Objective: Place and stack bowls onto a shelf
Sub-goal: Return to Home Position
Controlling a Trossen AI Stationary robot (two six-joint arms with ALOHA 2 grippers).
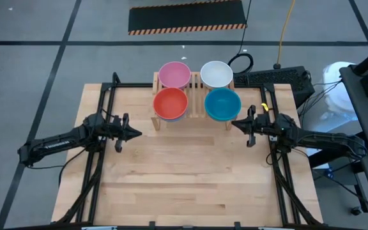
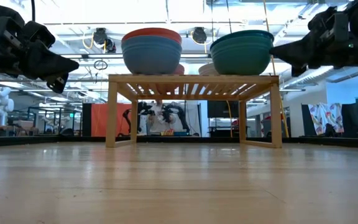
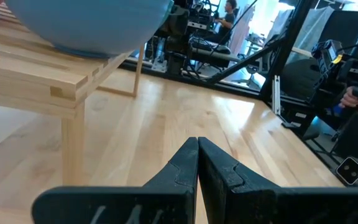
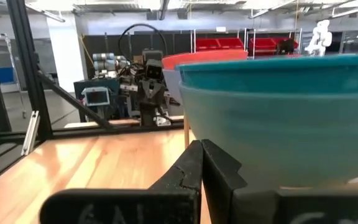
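Note:
The light-wood shelf (image 1: 197,96) stands at the table's far middle and carries every bowl I can see. The pink bowl (image 1: 174,75) and the white bowl (image 1: 216,73) sit on its far half. On its near half the red bowl (image 1: 170,103) is nested in the blue bowl (image 2: 151,59). Beside that stack the teal-blue bowl (image 1: 222,104) sits in a greenish bowl (image 2: 241,61). My left gripper (image 1: 136,133) hovers shut, left of and nearer than the shelf. My right gripper (image 1: 234,122) hovers shut by the shelf's near right corner, close to the teal-blue stack (image 4: 278,106).
Bare wooden tabletop (image 1: 190,172) spreads out on the near side of the shelf. Black frame rails (image 1: 98,166) run along the table's left and right sides. A keyboard (image 1: 273,80) and cables lie beyond the far right corner.

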